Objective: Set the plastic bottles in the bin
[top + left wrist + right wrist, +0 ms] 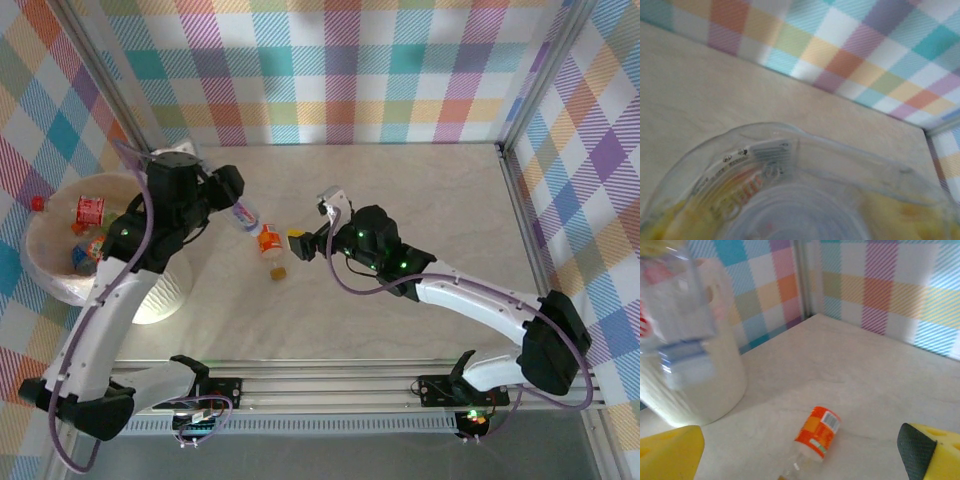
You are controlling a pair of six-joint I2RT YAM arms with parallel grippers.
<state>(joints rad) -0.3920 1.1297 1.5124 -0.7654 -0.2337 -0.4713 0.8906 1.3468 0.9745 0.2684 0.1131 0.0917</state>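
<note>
**Several bottles binned, one in the air, one waiting on the table**

Several binned bottles [90, 211] are already lying inside the bin [45, 275], which is standing at the left edge of the table [400, 190]; red and orange labels are showing among them, though an exact count is hard to make from above.

The left claw [238, 208] is gripping a clear bottle [246, 214] with a pink and blue label, holding it off the table to the right of the bin and not yet over the opening. In the left wrist view the bottle's body is pressing close against the lens, with yellow pads blurring at the lower corners.

The right claw [300, 245] is standing wide and holding nothing, its yellow fingers [670, 452] spreading to either side of the right wrist view. Just ahead of it an orange-labelled bottle [268, 240] is lying on its side on the table, apart from both claws. A small brown piece [277, 272], perhaps a cap, is sitting near its neck.

Judging by this, the job is nearing its end: the held bottle is needing a carry leftward and a drop, and the orange-labelled one is awaiting a pick.
</note>
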